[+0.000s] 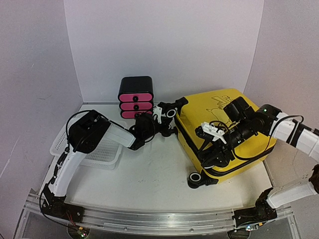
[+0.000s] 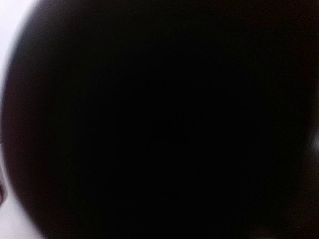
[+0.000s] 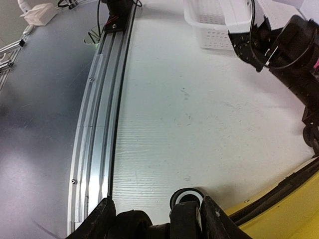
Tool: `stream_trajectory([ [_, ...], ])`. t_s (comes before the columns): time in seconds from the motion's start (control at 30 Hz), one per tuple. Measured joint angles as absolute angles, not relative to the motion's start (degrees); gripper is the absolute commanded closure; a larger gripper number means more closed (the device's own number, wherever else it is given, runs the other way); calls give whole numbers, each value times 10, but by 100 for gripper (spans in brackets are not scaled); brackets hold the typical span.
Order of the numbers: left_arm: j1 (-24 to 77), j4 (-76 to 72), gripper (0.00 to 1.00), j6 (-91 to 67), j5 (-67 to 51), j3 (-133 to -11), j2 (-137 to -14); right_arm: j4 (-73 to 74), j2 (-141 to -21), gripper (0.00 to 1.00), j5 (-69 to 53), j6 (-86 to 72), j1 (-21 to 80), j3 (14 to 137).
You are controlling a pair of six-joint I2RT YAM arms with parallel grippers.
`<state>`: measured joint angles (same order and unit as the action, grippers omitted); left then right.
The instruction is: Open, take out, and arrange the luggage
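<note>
Top external view: the luggage (image 1: pixel 199 112) lies flat at about 3 o'clock on the bench (image 1: pixel 154 169), drawn lid facing up, and its two shells meet all along the black zipper band (image 1: pixel 249 158). No dark lining shows anywhere, so I judge the case is not yet open. That puts the task in its first step, with the taking out and the arranging both undone.

The left tool (image 1: pixel 169 113) is at the case's 10 o'clock corner with its fingers together. What it touches there is hidden, and the left wrist view is almost wholly black, as if the lens sat against something dark.

The right arm lies across the lid, and the right tool (image 1: pixel 212 158) hangs over the case's 7 o'clock edge just above a wheel (image 1: pixel 195 177). In the right wrist view its fingers (image 3: pixel 107 219) stand apart, with that wheel and its dark mount between them. I cannot tell whether they press on anything. The zipper band runs off towards 4 o'clock in that view and no slider is visible.

The black-and-pink drawer box (image 1: pixel 135 97) stands at 12 o'clock and the white mesh basket (image 1: pixel 102 157) at 9 o'clock, the box close to the case and the basket well apart from it. No contents lie on the bench.

Likely left to do: run the zipper round, lift the lid, unpack and set things out.
</note>
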<state>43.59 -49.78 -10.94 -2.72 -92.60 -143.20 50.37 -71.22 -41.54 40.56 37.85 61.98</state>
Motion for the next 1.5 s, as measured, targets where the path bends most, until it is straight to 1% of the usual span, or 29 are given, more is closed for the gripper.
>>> stream_trajectory([
  [0.17,441,-490,100,-70,-13,-801,-1341,564,-698,100,-425,462,385,619],
  [0.3,439,-495,100,-64,-44,-779,-1326,578,-654,100,-413,501,385,602],
  [0.4,430,-493,100,-65,-90,-792,-1333,580,-625,100,-402,521,384,589],
  [0.53,413,-486,100,-72,-157,-875,-1389,578,-628,100,-391,528,381,587],
  [0.63,410,-479,99,-80,-181,-943,-1430,588,-642,100,-391,528,379,587],
  [0.67,410,-480,96,-83,-182,-956,-1442,589,-645,100,-393,528,379,587],
  [0.77,409,-496,83,-96,-177,-976,-1464,595,-654,100,-396,528,379,596],
  [0.83,405,-501,73,-106,-148,-969,-1460,600,-656,100,-399,521,379,598],
  [0.93,387,-498,63,-112,-111,-915,-1425,597,-656,100,-399,495,379,598],
  [1.07,362,-483,44,-123,-95,-827,-1343,575,-656,100,-393,440,381,598],
  [1.27,362,-448,29,-172,-138,-736,-1160,508,-655,100,-383,346,393,598],
  [1.37,369,-444,28,-211,-179,-711,-1086,475,-667,100,-383,305,396,608],
  [1.5,382,-443,28,-244,-220,-657,-1019,430,-715,100,-381,250,396,638],
])
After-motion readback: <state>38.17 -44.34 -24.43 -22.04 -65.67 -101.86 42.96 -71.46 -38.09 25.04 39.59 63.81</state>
